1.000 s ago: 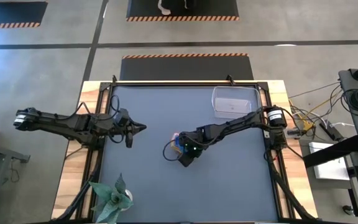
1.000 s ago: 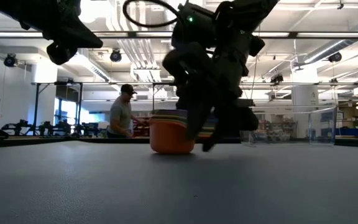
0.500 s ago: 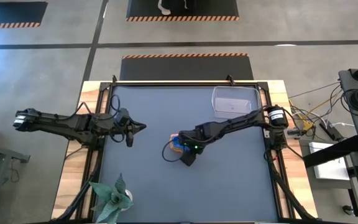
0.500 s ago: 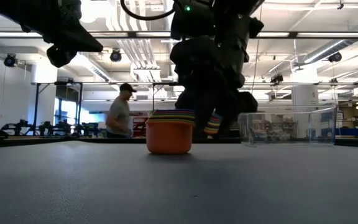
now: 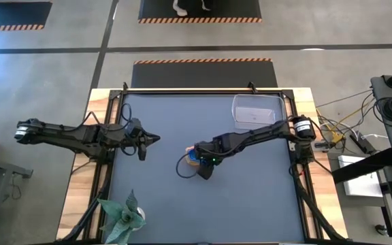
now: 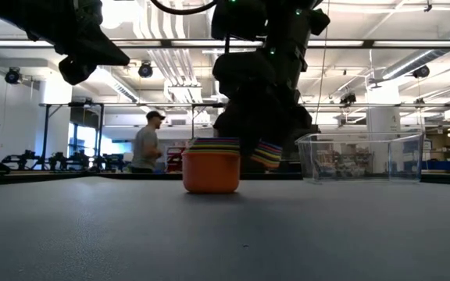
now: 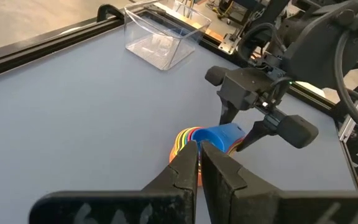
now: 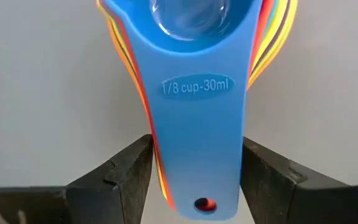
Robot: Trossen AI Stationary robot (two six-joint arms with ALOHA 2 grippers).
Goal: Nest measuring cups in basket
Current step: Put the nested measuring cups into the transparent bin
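The left gripper (image 5: 150, 140), clenched and empty, waits at the table's left. At mid-table, the nested measuring cups (image 5: 193, 158) stand with stacked handles running straight between the right gripper (image 5: 201, 162)'s parted fingers (image 8: 114, 177), flanked but seemingly not pinched. The basket (image 5: 255, 111) lies well apart at the far right, nearer that arm.

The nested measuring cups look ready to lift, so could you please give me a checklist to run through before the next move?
1. Measuring cups nested in one stack: ok.
2. Right gripper straddling the stacked handles: ok.
3. Its fingers closed on the handles: not ok, gaps show on both sides.
4. Stack on the table, outside the basket: ok.
5. Left gripper shut, parked away from the stack: ok.
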